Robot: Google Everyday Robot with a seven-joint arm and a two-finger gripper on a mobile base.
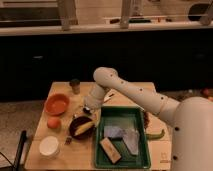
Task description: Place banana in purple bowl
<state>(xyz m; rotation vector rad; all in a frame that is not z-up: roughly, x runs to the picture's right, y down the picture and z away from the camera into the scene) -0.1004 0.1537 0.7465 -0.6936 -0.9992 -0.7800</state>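
Observation:
The purple bowl stands on the wooden table, left of the green tray. The yellow banana lies in the bowl, along its right side. My gripper hangs at the end of the white arm, just above the bowl's far rim and slightly above the banana. I cannot tell whether it still touches the banana.
An orange bowl and a round orange fruit sit left of the purple bowl. A white bowl is at the front left. A dark cup stands at the back. The green tray holds a brown block and grey cloth. A green pepper lies to its right.

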